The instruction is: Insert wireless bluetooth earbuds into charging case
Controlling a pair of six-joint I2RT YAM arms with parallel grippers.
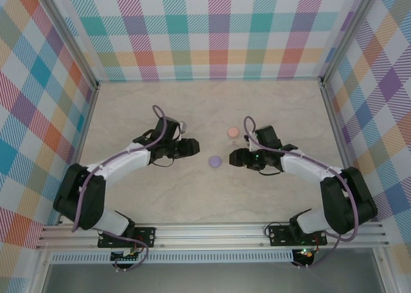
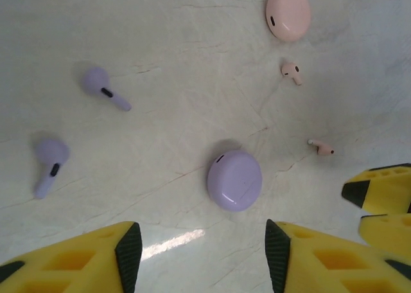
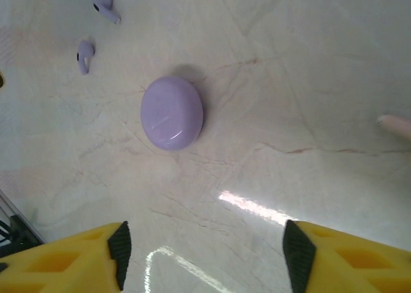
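A closed round purple charging case point(image 2: 234, 179) lies on the marble table between my two grippers, also in the overhead view point(image 1: 215, 160) and the right wrist view point(image 3: 171, 112). A closed pink case point(image 2: 288, 13) lies farther back point(image 1: 232, 132). Two purple earbuds point(image 2: 103, 86) point(image 2: 48, 161) lie loose to the left of the purple case. Two pink earbuds point(image 2: 292, 72) point(image 2: 321, 148) lie to its right. My left gripper point(image 2: 202, 257) is open and empty, just short of the purple case. My right gripper point(image 3: 209, 254) is open and empty, facing the same case from the other side.
The right gripper's yellow fingers point(image 2: 385, 196) show at the right edge of the left wrist view, close to a pink earbud. Checked walls point(image 1: 212, 29) enclose the table on three sides. The rail point(image 1: 212, 232) holding the arm bases runs along the near edge.
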